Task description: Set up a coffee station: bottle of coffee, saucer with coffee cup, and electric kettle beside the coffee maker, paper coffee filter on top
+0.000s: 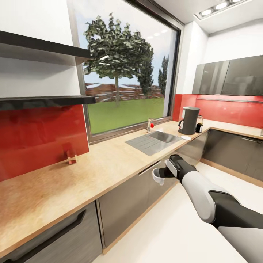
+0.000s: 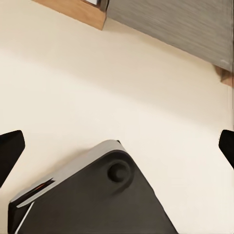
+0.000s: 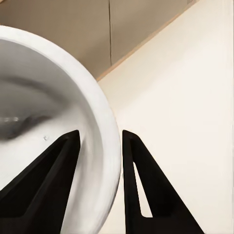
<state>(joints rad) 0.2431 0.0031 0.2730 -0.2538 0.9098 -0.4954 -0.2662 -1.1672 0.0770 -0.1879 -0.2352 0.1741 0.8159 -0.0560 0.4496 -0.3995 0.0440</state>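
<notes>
Held out over the pale floor, the right gripper (image 1: 162, 178) is clamped on the coffee cup (image 1: 159, 176), its fingers (image 3: 58, 165) pinching the white rim. Farther along the kitchen countertop (image 1: 106, 164), the coffee maker (image 1: 189, 120) is flanked by the saucer (image 1: 186, 137) and bottle of coffee (image 1: 199, 124). The left gripper (image 2: 117, 151) is spread wide over the floor.

Right arm (image 1: 204, 193) extended forward; right gripper (image 1: 163, 175) clamped on coffee cup (image 1: 159, 176) rim. Left fingertips (image 2: 10, 151) spread wide.

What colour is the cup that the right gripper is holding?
White: the small, smooth, round coffee cup is plain white, best seen in the right wrist view, with the right gripper pinching its rim.
</notes>
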